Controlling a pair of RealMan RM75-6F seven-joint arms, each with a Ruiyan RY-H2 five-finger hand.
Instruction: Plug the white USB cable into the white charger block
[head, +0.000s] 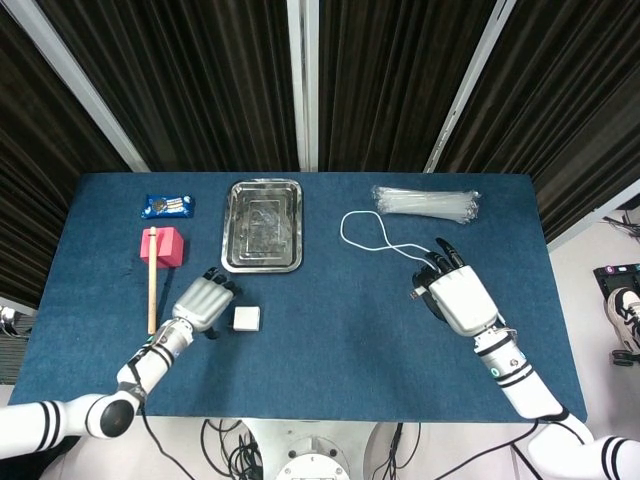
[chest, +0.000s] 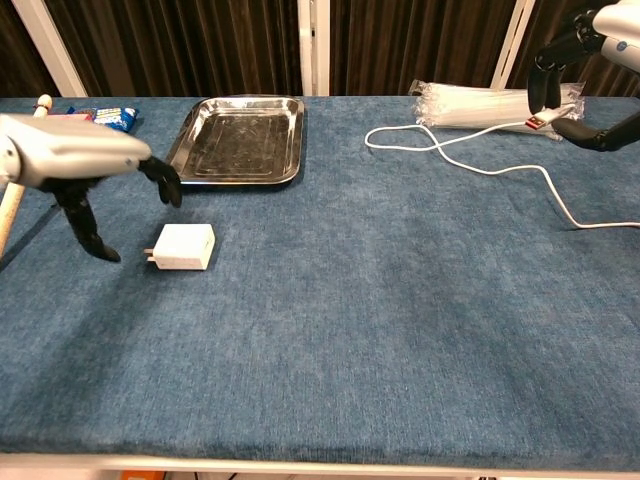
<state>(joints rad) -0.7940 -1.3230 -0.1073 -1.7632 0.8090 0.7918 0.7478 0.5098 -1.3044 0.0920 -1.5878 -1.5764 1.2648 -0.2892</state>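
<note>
Right hand (head: 458, 298) pinches the white USB cable (chest: 470, 160) plug above the desk's (chest: 380, 330) right half. Left hand (chest: 70, 165), fingers spread, hovers beside the white charger block (chest: 184, 246). Steel tray (head: 262, 226) holds nothing.

You are looking at nothing readable: the blue packet (head: 167, 206) at the table's far left corner is showing print, but it is too small to read.
</note>
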